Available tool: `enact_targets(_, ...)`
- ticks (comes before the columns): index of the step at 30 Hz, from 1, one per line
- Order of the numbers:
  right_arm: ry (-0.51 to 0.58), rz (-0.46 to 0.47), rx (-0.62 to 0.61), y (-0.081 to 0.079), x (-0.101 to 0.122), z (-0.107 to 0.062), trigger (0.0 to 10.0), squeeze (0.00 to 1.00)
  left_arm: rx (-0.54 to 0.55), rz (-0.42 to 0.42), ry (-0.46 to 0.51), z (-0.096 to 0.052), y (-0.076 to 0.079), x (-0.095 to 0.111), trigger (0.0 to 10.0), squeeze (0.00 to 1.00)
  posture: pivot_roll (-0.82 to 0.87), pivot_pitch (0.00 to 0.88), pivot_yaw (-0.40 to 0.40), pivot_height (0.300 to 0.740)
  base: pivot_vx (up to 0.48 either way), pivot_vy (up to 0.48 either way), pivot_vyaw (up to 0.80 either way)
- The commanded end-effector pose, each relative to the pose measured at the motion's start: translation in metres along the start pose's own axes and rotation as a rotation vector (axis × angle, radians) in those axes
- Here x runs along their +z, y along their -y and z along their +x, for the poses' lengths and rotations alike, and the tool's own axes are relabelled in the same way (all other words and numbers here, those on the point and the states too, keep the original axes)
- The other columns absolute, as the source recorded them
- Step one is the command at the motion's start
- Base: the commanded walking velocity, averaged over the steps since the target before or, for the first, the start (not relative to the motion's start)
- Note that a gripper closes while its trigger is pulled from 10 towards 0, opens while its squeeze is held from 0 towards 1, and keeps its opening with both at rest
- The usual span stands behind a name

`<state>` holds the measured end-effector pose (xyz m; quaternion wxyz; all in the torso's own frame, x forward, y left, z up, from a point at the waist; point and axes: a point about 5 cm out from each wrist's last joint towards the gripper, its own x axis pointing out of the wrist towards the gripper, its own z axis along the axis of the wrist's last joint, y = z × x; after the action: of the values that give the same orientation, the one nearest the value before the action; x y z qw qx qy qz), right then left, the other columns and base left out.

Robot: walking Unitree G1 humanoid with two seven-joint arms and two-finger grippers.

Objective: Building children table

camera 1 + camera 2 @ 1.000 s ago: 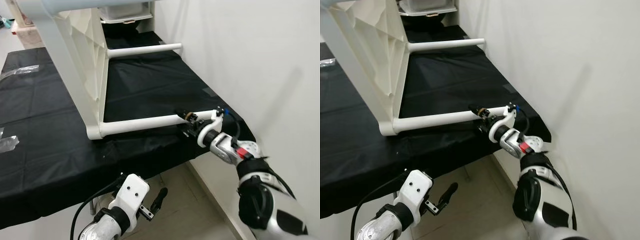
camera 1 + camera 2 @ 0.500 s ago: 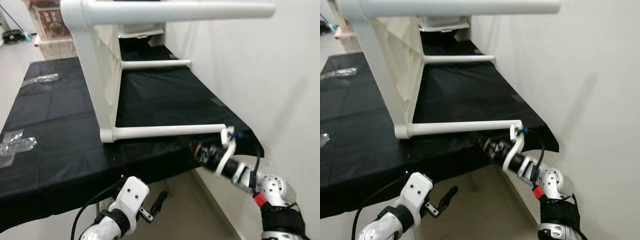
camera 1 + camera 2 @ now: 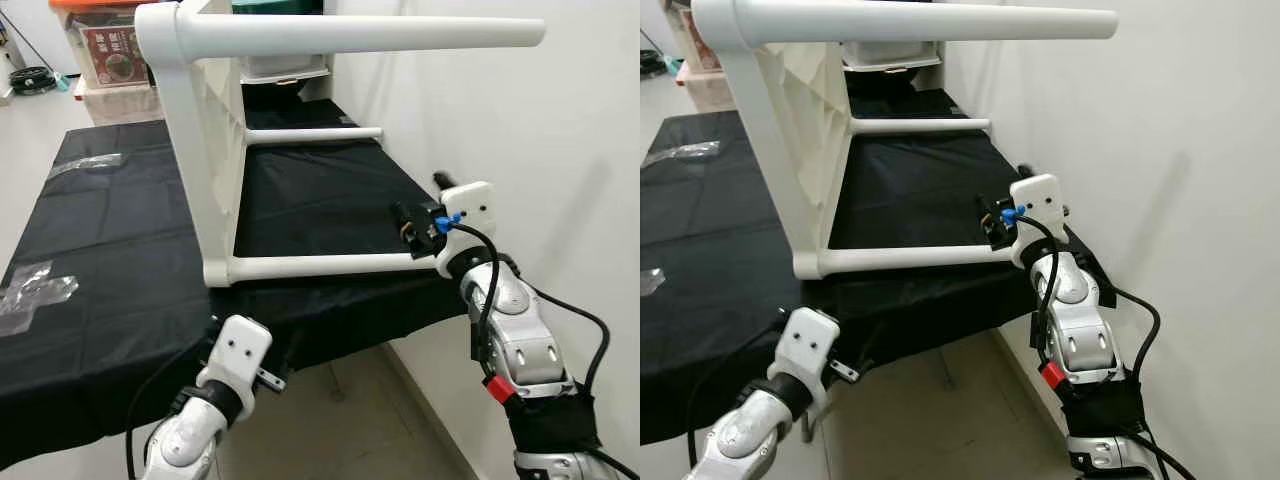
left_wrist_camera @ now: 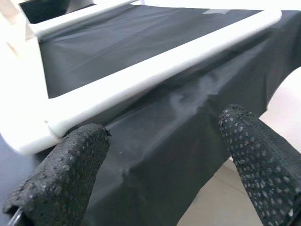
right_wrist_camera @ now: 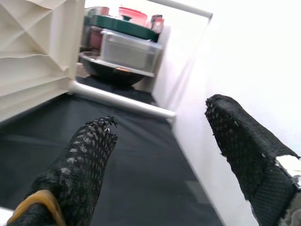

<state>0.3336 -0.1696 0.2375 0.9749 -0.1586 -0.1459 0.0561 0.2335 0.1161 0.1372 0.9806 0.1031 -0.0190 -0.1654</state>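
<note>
Three white legs show from where we stand, since the children table (image 3: 205,150) lies tipped on its side on the black-covered workbench (image 3: 100,250), tabletop panel upright on the left and legs pointing right toward the wall. Our right gripper (image 3: 420,222) sits at the free end of the near bottom leg (image 3: 320,265), fingers spread apart and holding nothing. Left gripper (image 4: 164,155) hangs low by the near edge of the bench, also wide open and empty. Looks like hollow moulded plastic to us, so probably light and stiff but smooth enough to slip, and tippy standing on edge like that. We'd grab a round leg near where it meets the ribbed panel rather than out at the tip, less leverage on the joint. Storage bins (image 5: 129,49) are stacked at the far end
</note>
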Motion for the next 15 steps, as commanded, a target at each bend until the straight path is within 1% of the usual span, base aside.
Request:
enact_targets(1,0.073,-0.129,-0.043,-0.001,0.007,-0.003,10.0,0.00,-0.002,0.006,0.012,0.008,-0.004,0.000,10.0,0.00,0.09,0.051,-0.047,0.740,0.000,0.000,0.00)
enact_targets(2,0.125,-0.213,-0.077,0.000,0.013,-0.004,10.0,0.00,-0.004,0.011,0.030,0.015,-0.007,0.003,10.0,0.00,0.09,0.051,-0.047,0.740,0.000,0.000,0.00)
enact_targets(3,0.161,-0.268,-0.097,-0.001,0.017,-0.004,10.0,0.00,-0.006,0.014,0.042,0.019,-0.008,0.005,10.0,0.00,0.09,0.051,-0.047,0.740,0.000,0.000,0.00)
enact_targets(4,0.193,-0.338,-0.129,0.001,0.023,-0.004,10.0,0.00,0.000,-0.004,0.054,0.025,-0.011,0.007,10.0,0.00,0.09,0.052,-0.043,0.740,0.000,0.000,0.00)
enact_targets(5,0.193,-0.338,-0.129,0.001,0.023,-0.004,10.0,0.00,0.000,-0.004,0.054,0.025,-0.011,0.007,10.0,0.00,0.09,0.052,-0.043,0.740,0.000,0.000,0.00)
enact_targets(6,0.225,-0.378,-0.165,0.003,0.027,-0.003,10.0,0.00,0.001,-0.029,0.062,0.031,-0.014,0.008,10.0,0.00,0.09,0.052,-0.043,0.740,0.000,0.000,0.00)
enact_targets(7,0.266,-0.448,-0.201,0.004,0.032,0.000,10.0,0.00,-0.037,-0.053,0.090,0.047,-0.016,0.013,10.0,0.00,0.08,0.049,-0.045,0.740,0.000,0.000,0.00)
enact_targets(8,0.266,-0.448,-0.201,0.004,0.032,0.000,10.0,0.00,-0.037,-0.053,0.090,0.047,-0.016,0.013,10.0,0.00,0.08,0.049,-0.045,0.740,0.000,0.000,0.00)
enact_targets(9,0.296,-0.491,-0.225,0.005,0.036,0.002,10.0,0.00,-0.054,-0.064,0.110,0.061,-0.020,0.018,10.0,0.00,0.07,0.049,-0.043,0.740,0.000,0.000,0.00)
enact_targets(10,0.311,-0.511,-0.236,0.006,0.038,0.003,10.0,0.00,-0.064,-0.066,0.123,0.070,-0.022,0.022,10.0,0.00,0.07,0.049,-0.043,0.740,0.000,0.000,0.00)
enact_targets(11,0.322,-0.523,-0.236,0.006,0.039,0.004,10.0,1.00,-0.066,-0.069,0.134,0.078,-0.025,0.026,10.0,0.00,0.07,0.047,-0.033,0.740,0.000,0.000,0.00)
enact_targets(12,0.322,-0.523,-0.236,0.006,0.039,0.004,10.0,1.00,-0.066,-0.069,0.134,0.078,-0.025,0.026,10.0,0.00,0.07,0.047,-0.033,0.740,0.000,0.000,0.00)
enact_targets(13,0.326,-0.524,-0.234,0.006,0.039,0.005,10.0,1.00,-0.062,-0.071,0.138,0.081,-0.027,0.027,10.0,0.00,0.07,0.047,-0.033,0.740,0.000,0.000,0.00)
enact_targets(14,0.328,-0.506,-0.221,0.004,0.040,0.005,10.0,1.00,-0.063,-0.069,0.154,0.084,-0.028,0.031,10.0,0.00,0.06,0.047,-0.023,0.740,0.000,0.000,0.00)
enact_targets(15,0.328,-0.506,-0.221,0.004,0.040,0.005,10.0,1.00,-0.063,-0.069,0.154,0.084,-0.028,0.031,10.0,0.00,0.06,0.047,-0.023,0.740,0.000,0.000,0.00)
